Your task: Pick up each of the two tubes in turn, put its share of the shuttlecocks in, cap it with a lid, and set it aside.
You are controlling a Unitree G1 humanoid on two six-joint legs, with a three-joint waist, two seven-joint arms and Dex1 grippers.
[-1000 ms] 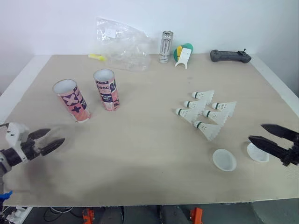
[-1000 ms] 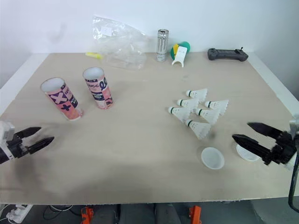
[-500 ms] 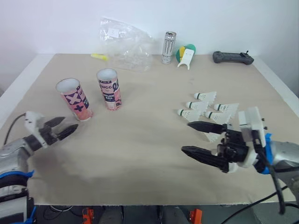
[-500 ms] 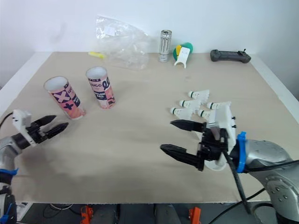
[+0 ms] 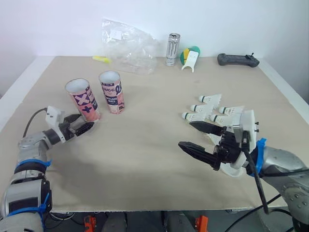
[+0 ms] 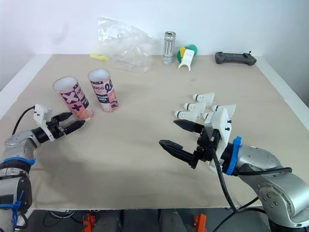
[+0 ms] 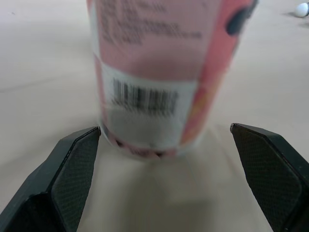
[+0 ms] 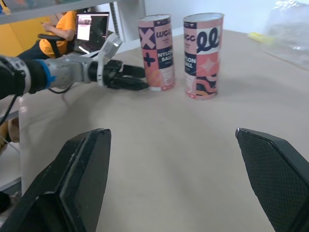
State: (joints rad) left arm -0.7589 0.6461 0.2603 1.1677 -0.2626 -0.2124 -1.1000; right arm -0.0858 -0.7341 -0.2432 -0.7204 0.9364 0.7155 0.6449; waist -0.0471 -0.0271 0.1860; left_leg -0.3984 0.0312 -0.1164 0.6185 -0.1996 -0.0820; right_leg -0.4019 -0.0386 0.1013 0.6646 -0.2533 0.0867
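Your left gripper (image 5: 83,123) is at the near left of the table, fingers spread wide at the base of the left upright pink patterned cardboard tube (image 5: 85,99), holding nothing. The second pink tube (image 5: 111,92) stands just right of it. Your right gripper (image 5: 186,134) hovers wide open and empty beside the small white shuttlecocks (image 5: 212,107).

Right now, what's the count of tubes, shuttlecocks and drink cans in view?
Shuttlecock tubes: 2
Shuttlecocks: 6 showing; right gripper partly hides some
Drink can: 1
Total: 9
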